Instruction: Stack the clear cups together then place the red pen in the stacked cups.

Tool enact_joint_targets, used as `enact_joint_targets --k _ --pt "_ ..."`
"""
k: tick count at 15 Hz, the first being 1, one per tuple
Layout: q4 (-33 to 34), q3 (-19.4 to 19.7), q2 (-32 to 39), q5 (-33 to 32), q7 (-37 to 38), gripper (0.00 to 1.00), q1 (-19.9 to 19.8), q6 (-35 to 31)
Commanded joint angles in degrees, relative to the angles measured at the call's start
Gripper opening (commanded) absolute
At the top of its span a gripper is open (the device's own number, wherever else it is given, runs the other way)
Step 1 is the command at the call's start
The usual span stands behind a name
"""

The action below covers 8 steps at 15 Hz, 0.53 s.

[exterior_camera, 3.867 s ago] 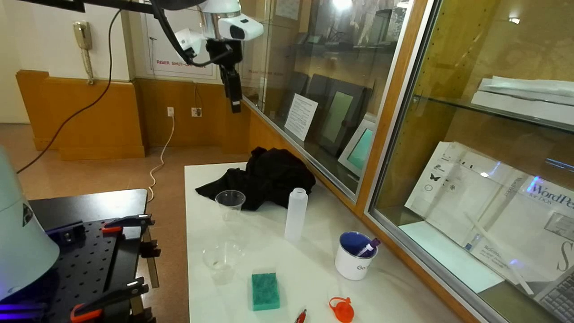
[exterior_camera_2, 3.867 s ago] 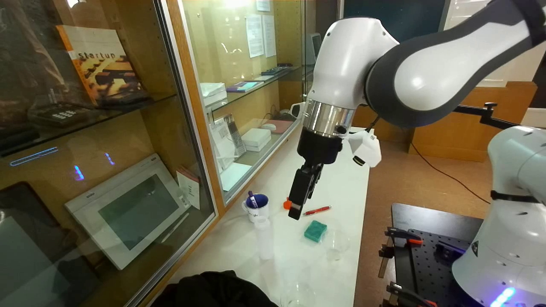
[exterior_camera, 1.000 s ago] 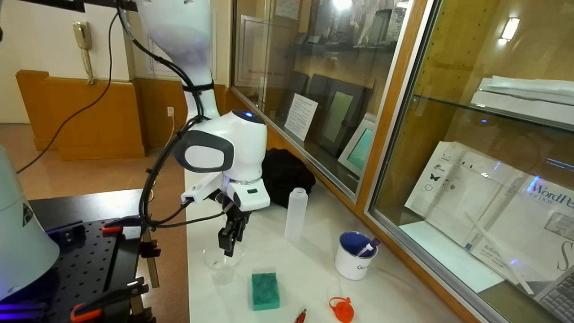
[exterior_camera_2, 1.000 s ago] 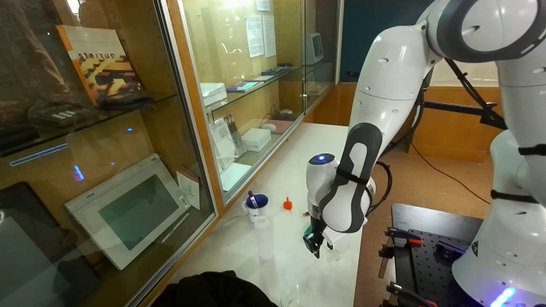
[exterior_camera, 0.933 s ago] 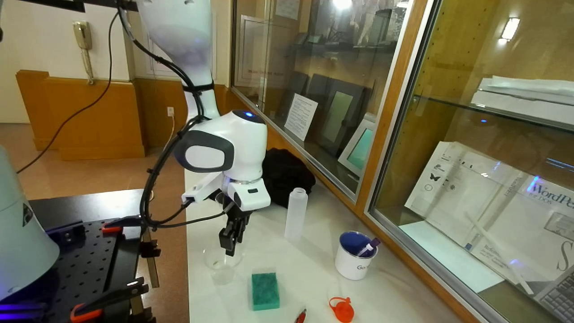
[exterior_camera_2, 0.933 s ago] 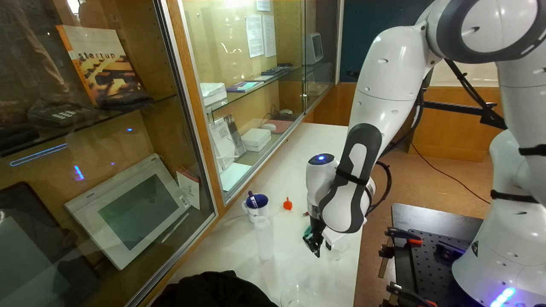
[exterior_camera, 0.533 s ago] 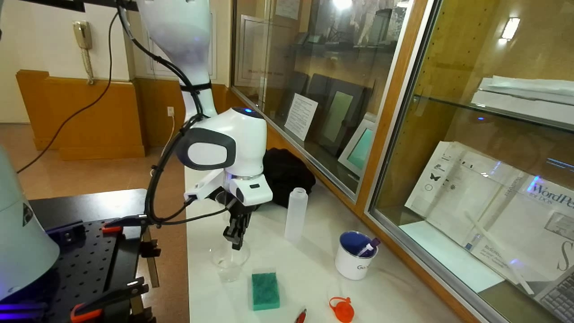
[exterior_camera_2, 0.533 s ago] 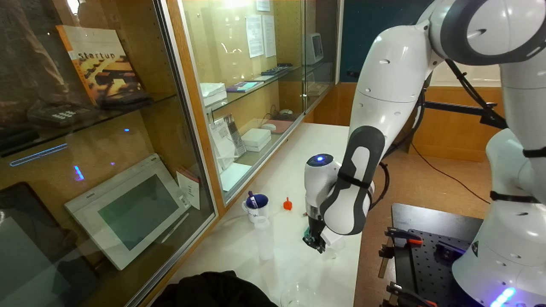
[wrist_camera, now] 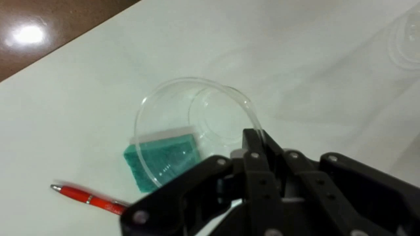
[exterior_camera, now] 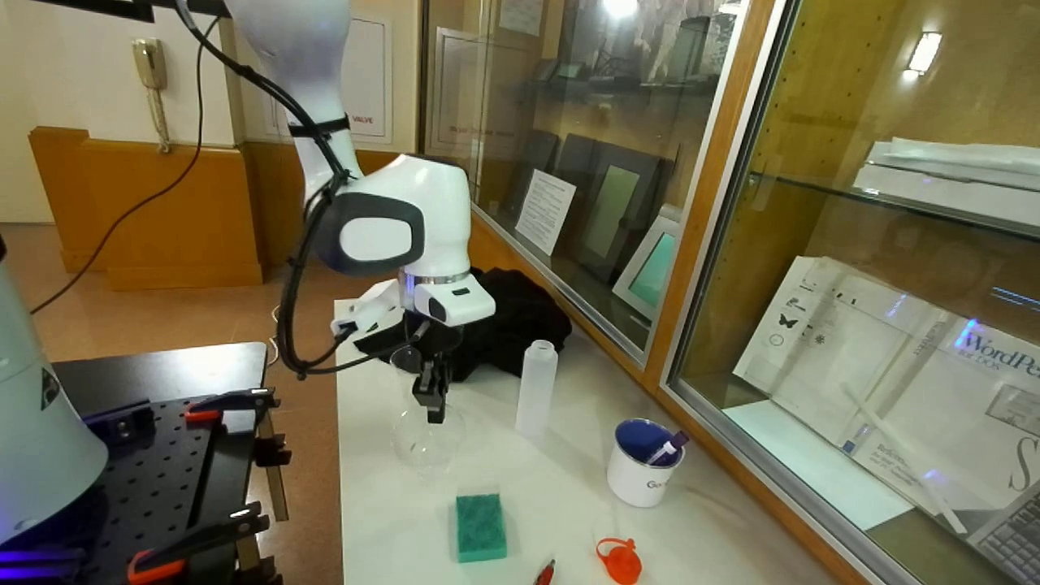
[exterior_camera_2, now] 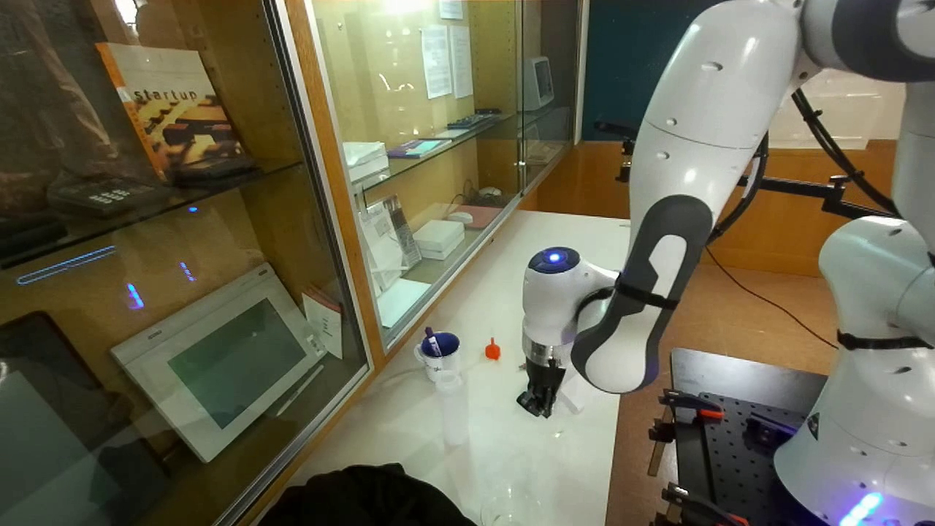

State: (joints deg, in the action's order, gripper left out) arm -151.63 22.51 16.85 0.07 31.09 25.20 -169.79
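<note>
My gripper (wrist_camera: 261, 137) is shut on the rim of a clear cup (wrist_camera: 197, 119), one finger inside and one outside. In an exterior view this cup (exterior_camera: 426, 447) hangs under the gripper (exterior_camera: 435, 410), seemingly lifted off the table. Part of the second clear cup (wrist_camera: 407, 41) shows at the top right of the wrist view; in an exterior view that cup (exterior_camera_2: 511, 505) is cut off by the bottom edge. The red pen (wrist_camera: 88, 200) lies on the table at lower left, its end hidden behind the gripper.
A green sponge (exterior_camera: 481, 528) lies between the held cup and the pen. On the table also stand a whitish bottle (exterior_camera: 537, 390) and a mug (exterior_camera: 642, 479) with a marker inside. Near them are an orange-red cap (exterior_camera: 622, 562), black cloth (exterior_camera: 520, 321) and the glass cabinet (exterior_camera: 601, 187).
The jaws have come together on the cup's rim. Gripper and cup have since moved up from where the cup stood, toward the black cloth. The pen and the sponge have stayed put.
</note>
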Motion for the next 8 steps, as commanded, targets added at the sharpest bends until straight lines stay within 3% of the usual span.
enact_joint_targets --k 1,2,4,8 --pt "-3.08 7.54 -9.54 -14.33 7.62 0.01 9.09 4.36" --pt "-2.73 10.37 -11.19 -17.43 8.82 0.01 13.19 5.53" --pt "-1.2 10.27 -14.74 -24.46 12.14 0.01 16.03 8.87" --pt "0.91 5.16 -19.58 -27.69 11.93 0.01 20.02 15.22"
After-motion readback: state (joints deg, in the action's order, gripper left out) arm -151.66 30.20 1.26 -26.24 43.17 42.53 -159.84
